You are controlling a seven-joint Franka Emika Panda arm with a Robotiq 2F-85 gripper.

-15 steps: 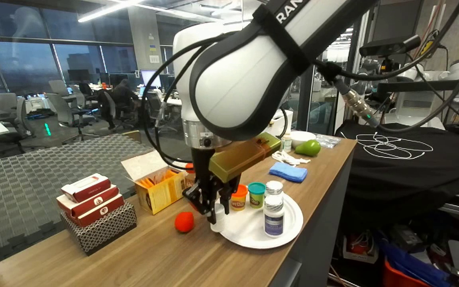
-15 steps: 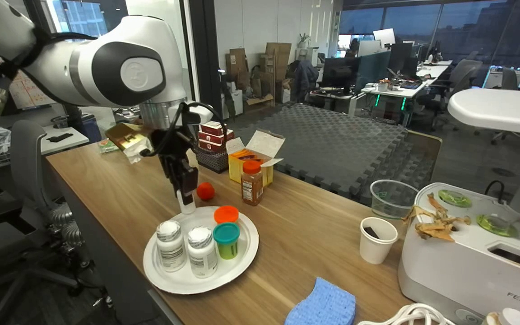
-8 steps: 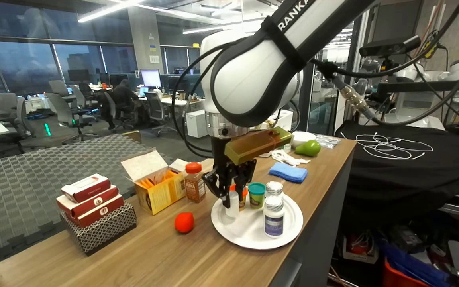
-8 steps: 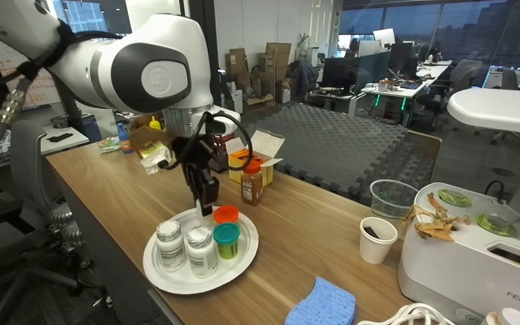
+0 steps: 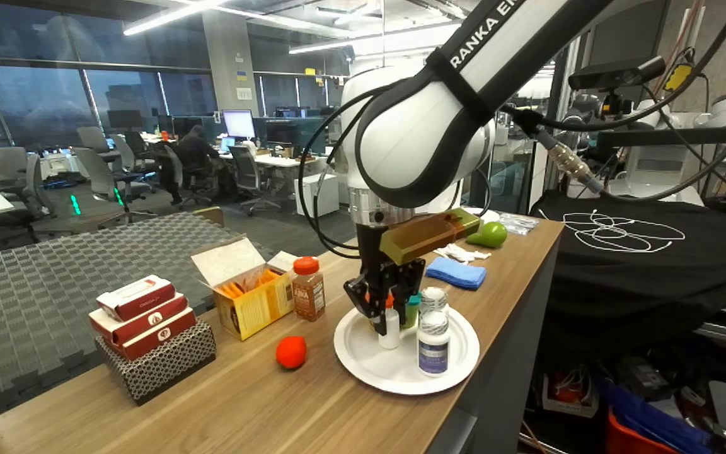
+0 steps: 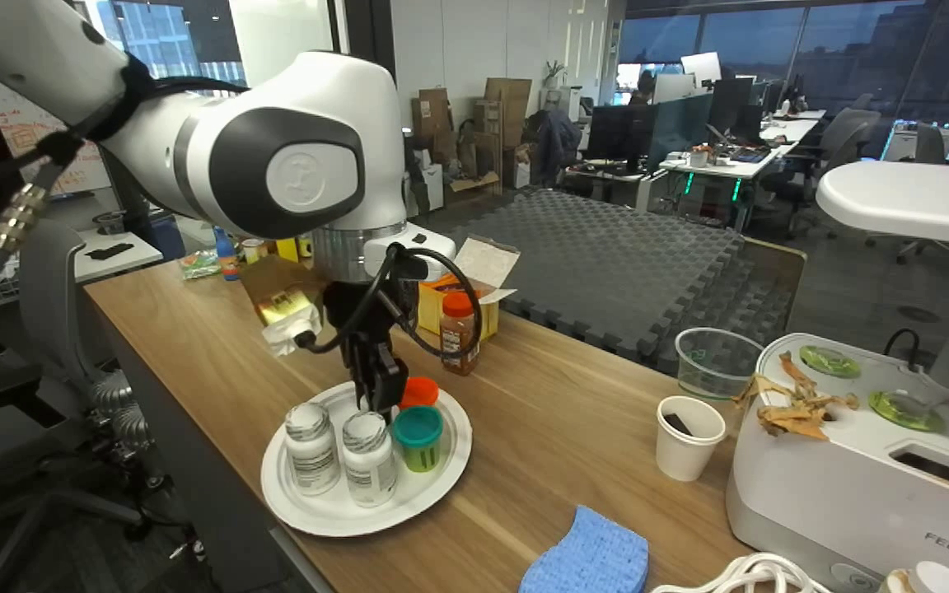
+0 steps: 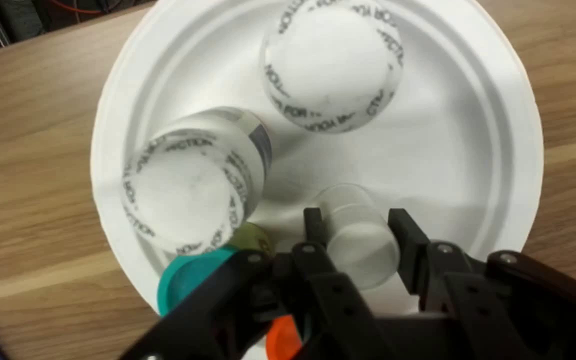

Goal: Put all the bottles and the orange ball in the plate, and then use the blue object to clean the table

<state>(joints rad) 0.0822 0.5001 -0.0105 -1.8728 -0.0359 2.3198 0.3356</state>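
Fingers point(image 7: 408, 242) pinch a small white bottle point(image 7: 360, 240) over the plate point(image 5: 366, 362); from here I can't tell whether its base touches it. Two larger white bottles point(image 6: 370, 465) stand upright on the plate, near a teal-lidded tub point(image 6: 419, 445). Off the plate, on the desk point(image 5: 224, 407), sit the red-capped brown bottle point(image 5: 309, 295), the orange ball point(image 5: 291, 352) and the blue sponge point(image 6: 588, 556).

Above the gripper point(image 7: 355, 225), the arm point(image 5: 486, 34) reads "RANKA"; near it, a bottle cap point(image 7: 328, 60), "FOR"; well apart, a white machine point(image 6: 845, 502), "FEED ME".
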